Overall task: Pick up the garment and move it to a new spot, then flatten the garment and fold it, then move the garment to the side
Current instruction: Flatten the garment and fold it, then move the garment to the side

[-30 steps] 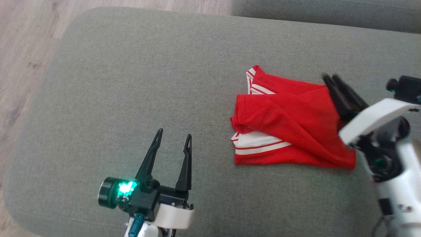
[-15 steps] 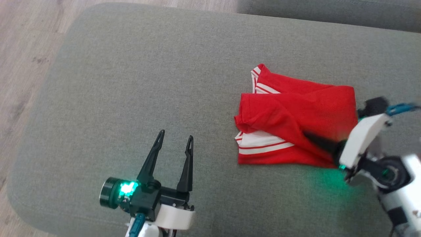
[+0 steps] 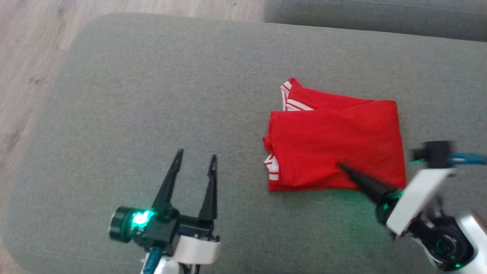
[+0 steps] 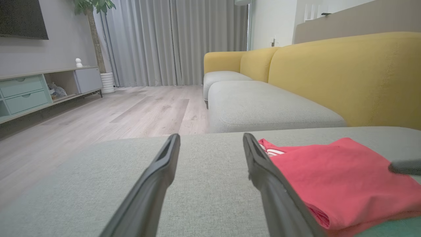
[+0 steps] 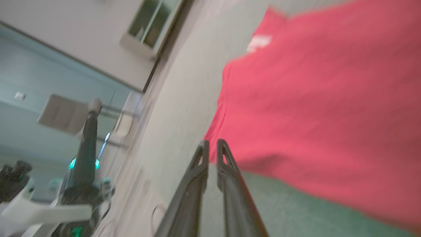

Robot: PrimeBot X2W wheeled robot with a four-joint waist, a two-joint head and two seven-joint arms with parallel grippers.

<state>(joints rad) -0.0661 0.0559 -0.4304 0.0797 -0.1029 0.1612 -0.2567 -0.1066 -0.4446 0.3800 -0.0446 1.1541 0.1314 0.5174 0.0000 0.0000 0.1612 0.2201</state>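
Note:
The red garment (image 3: pixel 335 144) with white striped trim lies folded into a rough rectangle on the grey cushion (image 3: pixel 152 95), right of centre. My right gripper (image 3: pixel 340 165) is shut, its dark fingers pointing up-left and resting over the garment's near edge. In the right wrist view the fingers (image 5: pixel 201 158) are nearly together with no cloth seen between them, at the edge of the garment (image 5: pixel 312 115). My left gripper (image 3: pixel 196 155) stands open over bare cushion, left of the garment and apart from it. The left wrist view shows the garment (image 4: pixel 345 177) just right of that gripper (image 4: pixel 211 138).
Wooden floor (image 3: pixel 26 57) lies beyond the cushion's left and far edges. A second grey seat (image 4: pixel 263 108) and a yellow sofa back (image 4: pixel 345 72) stand behind. Bare cushion spreads to the left of the garment.
My right gripper swung from the garment's far right corner down to its near edge and shut. The red top layer now lies flatter and covers most of the white striped part. The camera shifted slightly.

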